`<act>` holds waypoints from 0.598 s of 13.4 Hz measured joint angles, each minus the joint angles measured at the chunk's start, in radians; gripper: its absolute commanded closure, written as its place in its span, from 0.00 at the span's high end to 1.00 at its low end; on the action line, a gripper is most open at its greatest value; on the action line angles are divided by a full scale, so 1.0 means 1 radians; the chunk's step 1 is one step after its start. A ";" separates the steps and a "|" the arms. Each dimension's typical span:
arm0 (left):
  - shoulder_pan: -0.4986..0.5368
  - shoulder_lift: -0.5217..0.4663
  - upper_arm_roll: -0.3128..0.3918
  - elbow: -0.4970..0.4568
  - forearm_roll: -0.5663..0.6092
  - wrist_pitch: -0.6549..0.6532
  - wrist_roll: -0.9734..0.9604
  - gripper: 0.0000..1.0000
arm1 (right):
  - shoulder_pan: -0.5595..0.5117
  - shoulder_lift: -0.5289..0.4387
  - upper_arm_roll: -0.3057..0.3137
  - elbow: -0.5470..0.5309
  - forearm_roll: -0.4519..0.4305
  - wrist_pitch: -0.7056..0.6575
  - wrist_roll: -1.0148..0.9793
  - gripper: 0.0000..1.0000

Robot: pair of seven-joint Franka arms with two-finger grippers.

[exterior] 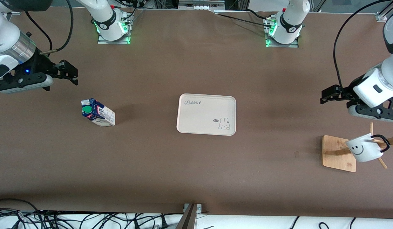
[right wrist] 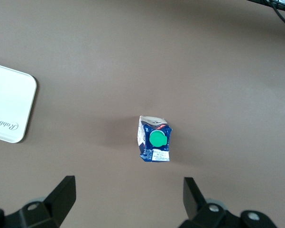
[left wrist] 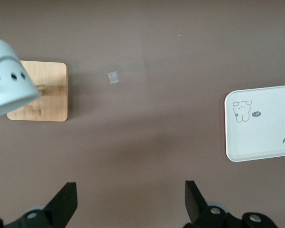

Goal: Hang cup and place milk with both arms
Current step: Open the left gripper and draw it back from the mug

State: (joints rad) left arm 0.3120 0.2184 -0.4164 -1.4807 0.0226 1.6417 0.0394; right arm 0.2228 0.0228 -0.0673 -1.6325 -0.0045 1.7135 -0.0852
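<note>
With the cup [exterior: 364, 148] hung on the rack [exterior: 338, 154] and both the left gripper [exterior: 330, 95] and right gripper [exterior: 68, 72] spread empty, the milk [exterior: 98, 113], upright toward the right arm's end, must next be grasped for the tray [exterior: 206, 114].

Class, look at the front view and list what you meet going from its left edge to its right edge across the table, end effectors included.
Right end effector → milk → tray → left end effector → wooden rack → cup hanging on the rack.
</note>
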 measured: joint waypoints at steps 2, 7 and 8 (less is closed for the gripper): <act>0.003 -0.001 0.000 -0.003 0.000 -0.004 0.000 1.00 | 0.001 0.000 0.000 0.000 0.000 0.000 0.000 1.00; -0.062 -0.051 0.103 -0.046 0.000 -0.003 0.001 1.00 | 0.002 0.000 0.000 0.000 0.000 0.000 0.000 1.00; -0.130 -0.076 0.183 -0.076 0.000 0.022 0.001 1.00 | 0.002 0.000 0.000 0.000 0.000 0.000 0.000 1.00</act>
State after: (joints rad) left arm 0.1824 0.1424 -0.2335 -1.5569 0.0226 1.6641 0.0404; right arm 0.2244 0.0228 -0.0673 -1.6323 -0.0045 1.7138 -0.0852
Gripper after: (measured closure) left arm 0.000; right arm 0.000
